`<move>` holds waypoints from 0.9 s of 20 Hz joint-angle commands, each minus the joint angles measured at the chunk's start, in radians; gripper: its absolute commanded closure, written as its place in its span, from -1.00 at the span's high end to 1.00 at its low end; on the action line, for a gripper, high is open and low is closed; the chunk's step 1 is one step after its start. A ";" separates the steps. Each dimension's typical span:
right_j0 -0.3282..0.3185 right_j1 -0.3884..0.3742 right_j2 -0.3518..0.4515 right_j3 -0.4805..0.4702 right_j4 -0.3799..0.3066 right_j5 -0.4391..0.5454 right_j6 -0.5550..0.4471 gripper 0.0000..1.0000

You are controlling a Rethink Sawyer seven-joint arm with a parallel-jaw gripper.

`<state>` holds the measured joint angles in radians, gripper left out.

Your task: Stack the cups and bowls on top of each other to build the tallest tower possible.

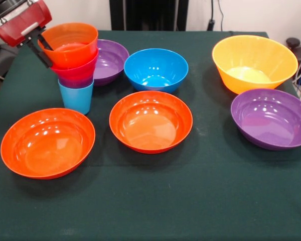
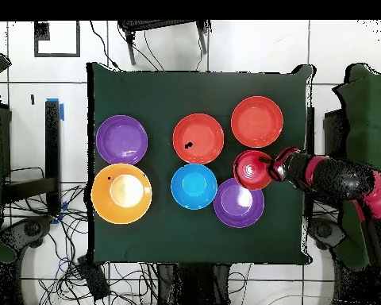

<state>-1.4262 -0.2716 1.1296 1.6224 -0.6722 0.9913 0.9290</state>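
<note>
The tower [image 1: 76, 70] stands near the left side of the green bench [image 1: 155, 201] in the front view: a light blue cup [image 1: 76, 96] on the cloth, a sliver of purple showing just above its rim, then a small pink bowl [image 1: 76, 72], and a small orange bowl [image 1: 70, 45] on top, tilted a little. The pincer [image 1: 41, 46] is at the orange bowl's left rim, one dark finger [image 1: 44, 41] inside the bowl and the other [image 1: 40, 56] outside against the wall, so it appears closed on that rim. In the overhead view the arm [image 2: 336, 179] reaches in from the right and its end meets the tower.

Just behind the tower, touching or nearly so, sits a wide purple bowl [image 1: 111, 60]. Beside that is the medium blue bowl [image 1: 156, 69]. Two wide orange-red bowls lie in front: one [image 1: 47, 143] below the tower at the left, the other [image 1: 150, 120] near the centre. At the right, the large yellow-orange bowl [image 1: 254, 63] sits behind the second wide purple bowl [image 1: 271, 119], their rims close together. All the loose bowls stand upright and empty.
</note>
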 commanded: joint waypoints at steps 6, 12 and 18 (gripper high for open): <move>0.046 0.019 -0.041 0.034 -0.007 -0.032 -0.148 -1.00; 0.054 0.038 -0.023 0.012 0.006 -0.027 -0.180 -1.00; 0.049 0.018 -0.022 0.022 -0.003 -0.034 -0.172 -1.00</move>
<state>-1.4262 -0.2690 1.1311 1.6270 -0.6674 0.9772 0.9290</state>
